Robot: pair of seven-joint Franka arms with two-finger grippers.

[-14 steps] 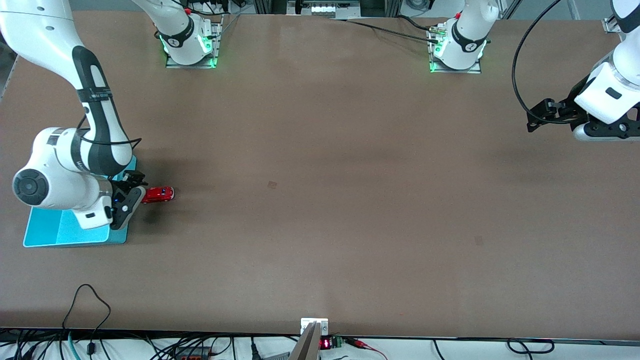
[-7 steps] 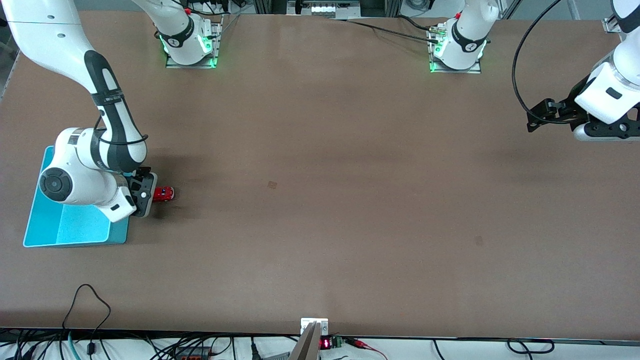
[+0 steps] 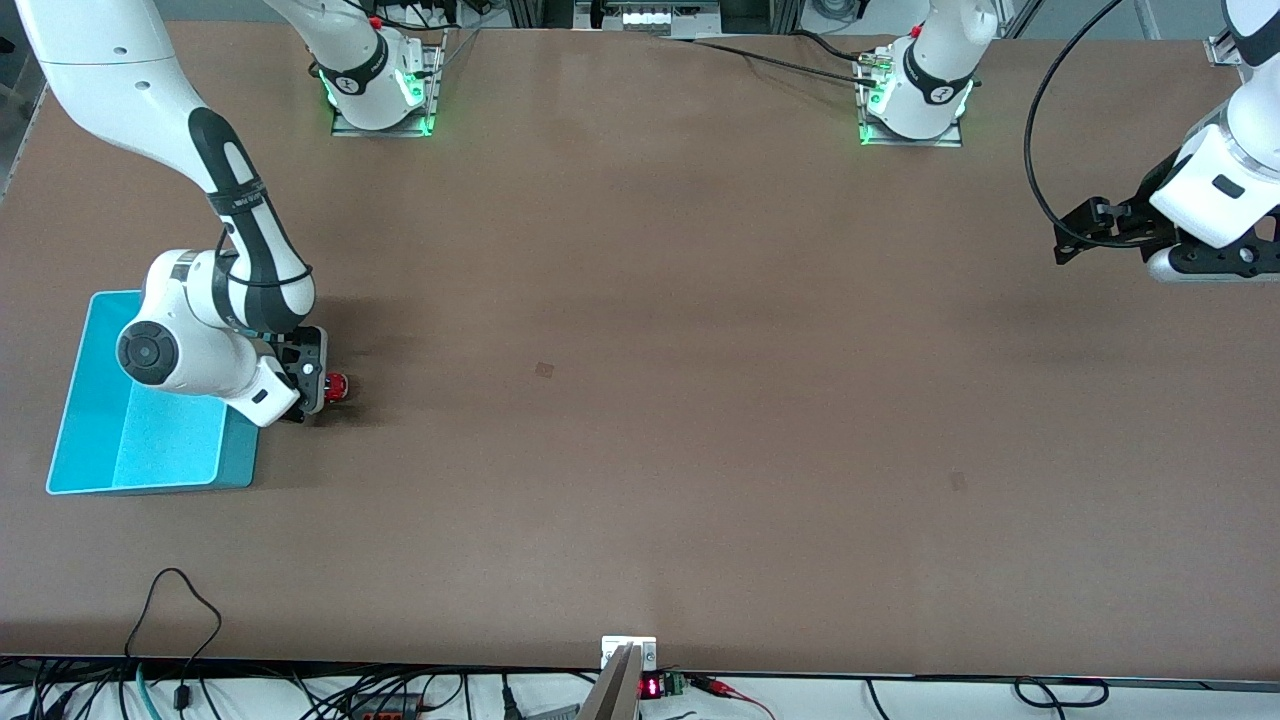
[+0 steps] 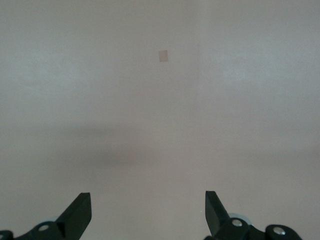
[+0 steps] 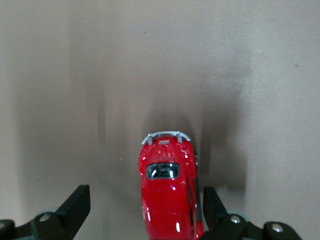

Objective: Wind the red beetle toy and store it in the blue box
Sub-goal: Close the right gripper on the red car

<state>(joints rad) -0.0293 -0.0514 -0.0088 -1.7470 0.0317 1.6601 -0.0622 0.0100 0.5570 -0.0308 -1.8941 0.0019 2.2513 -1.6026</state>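
Fingers on your right gripper are spread wide, and the red beetle toy sits on the table between them. You can see in the right wrist view that neither finger touches the little car, so nothing is held. The car's silvery bumper points away from the wrist, and one finger is closer to the car's side than the other. In the front view, your right gripper is low over the car, and only one small red end of the red beetle toy peeks out from under it. The car rests on the brown table just beside the blue box, at the right arm's end of the table. The blue box looks to have nothing in it where you can see, though your right arm covers part of it. Your left gripper waits up in the air over the table at the left arm's end. In the left wrist view, the left gripper has its fingers wide apart too, with only bare table under them, and it holds nothing.
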